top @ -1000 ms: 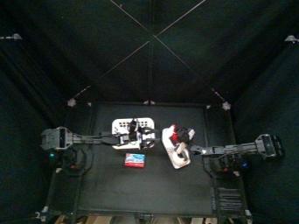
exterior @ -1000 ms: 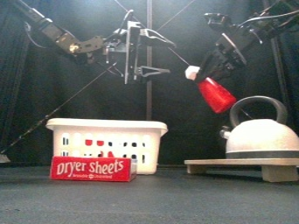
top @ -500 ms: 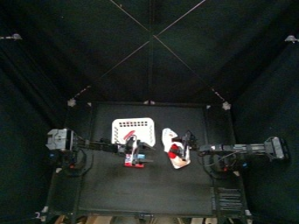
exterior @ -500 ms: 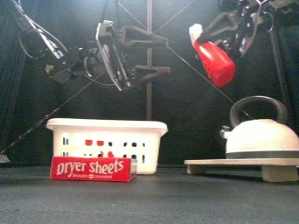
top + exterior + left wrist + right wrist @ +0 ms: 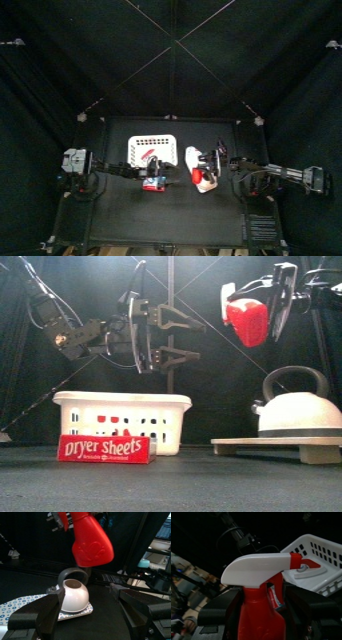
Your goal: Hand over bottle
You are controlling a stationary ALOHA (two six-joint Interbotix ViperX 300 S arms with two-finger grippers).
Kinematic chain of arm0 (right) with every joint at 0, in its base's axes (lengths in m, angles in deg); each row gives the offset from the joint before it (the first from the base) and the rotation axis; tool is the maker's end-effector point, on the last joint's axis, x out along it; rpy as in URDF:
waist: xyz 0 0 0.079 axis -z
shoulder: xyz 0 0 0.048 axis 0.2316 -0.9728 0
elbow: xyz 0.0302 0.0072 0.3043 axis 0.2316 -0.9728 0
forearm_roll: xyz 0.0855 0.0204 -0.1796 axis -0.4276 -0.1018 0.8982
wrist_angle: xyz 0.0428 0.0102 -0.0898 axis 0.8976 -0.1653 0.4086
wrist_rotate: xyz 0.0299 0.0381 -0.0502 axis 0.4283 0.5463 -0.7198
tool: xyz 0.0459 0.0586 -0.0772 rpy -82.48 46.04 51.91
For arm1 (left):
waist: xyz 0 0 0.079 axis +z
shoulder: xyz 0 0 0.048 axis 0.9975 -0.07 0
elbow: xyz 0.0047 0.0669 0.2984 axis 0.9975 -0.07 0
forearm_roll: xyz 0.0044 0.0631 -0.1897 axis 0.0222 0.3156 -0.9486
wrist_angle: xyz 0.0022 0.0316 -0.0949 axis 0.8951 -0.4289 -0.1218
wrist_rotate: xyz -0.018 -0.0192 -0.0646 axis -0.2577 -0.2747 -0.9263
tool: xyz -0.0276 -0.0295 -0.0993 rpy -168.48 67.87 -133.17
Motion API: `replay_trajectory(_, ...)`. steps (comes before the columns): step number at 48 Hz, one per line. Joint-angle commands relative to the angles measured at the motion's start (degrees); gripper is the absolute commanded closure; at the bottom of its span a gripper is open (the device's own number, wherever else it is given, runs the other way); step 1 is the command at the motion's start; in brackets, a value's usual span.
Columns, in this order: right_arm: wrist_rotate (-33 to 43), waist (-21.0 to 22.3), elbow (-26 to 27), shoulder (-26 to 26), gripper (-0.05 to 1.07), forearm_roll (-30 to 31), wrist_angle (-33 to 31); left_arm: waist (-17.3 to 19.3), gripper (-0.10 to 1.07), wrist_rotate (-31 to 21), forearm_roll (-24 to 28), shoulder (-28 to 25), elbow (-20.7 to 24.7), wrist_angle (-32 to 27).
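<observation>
The small red plastic spray bottle with a white trigger head hung high in the air on the right of the scene, above the white kettle with a dark looped handle on its pale wooden board, and was carried by the right gripper, whose black jaws stood wide yet pressed against the bottle's neck and trigger, as the right wrist view showed. The left gripper faced it from just beside, jaws spread to their fullest and holding nothing; in the left wrist view the bottle's red body hung beyond those jaws and not between them. The chief hazard was judged to be a premature release: if the right jaws parted before the left had closed on the body, the bottle would probably drop onto the kettle or the black table. A second hazard lay in the approach, since the left jaws might strike the bottle's side or the right gripper's jaws instead of straddling the body, twisting the bottle in a grip that held only its neck and trigger. A closure on the narrow neck or the trigger head seemed likely to leave the bottle swinging once freed. The white slotted plastic basket and the flat red-and-blue dryer-sheet box in front of it stood well below on the left, apart from both arms.
</observation>
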Motion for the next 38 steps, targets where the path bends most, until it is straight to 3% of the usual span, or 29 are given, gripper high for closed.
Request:
replay_trajectory(1,-0.09,2.99,-0.35,0.35,0.56,-1.49,5.10,-0.18,-0.06,0.09,-0.26,1.05,0.53,0.53)
replay_trajectory(21,-0.09,4.75,-0.88,0.35,0.19,-1.93,7.47,-0.35,-0.06,0.09,-0.26,1.14,0.18,0.53)
replay_trajectory(38,-0.09,5.10,-0.79,0.35,0.11,-2.02,7.47,-0.35,-0.06,0.09,-0.35,1.32,-0.44,0.62)
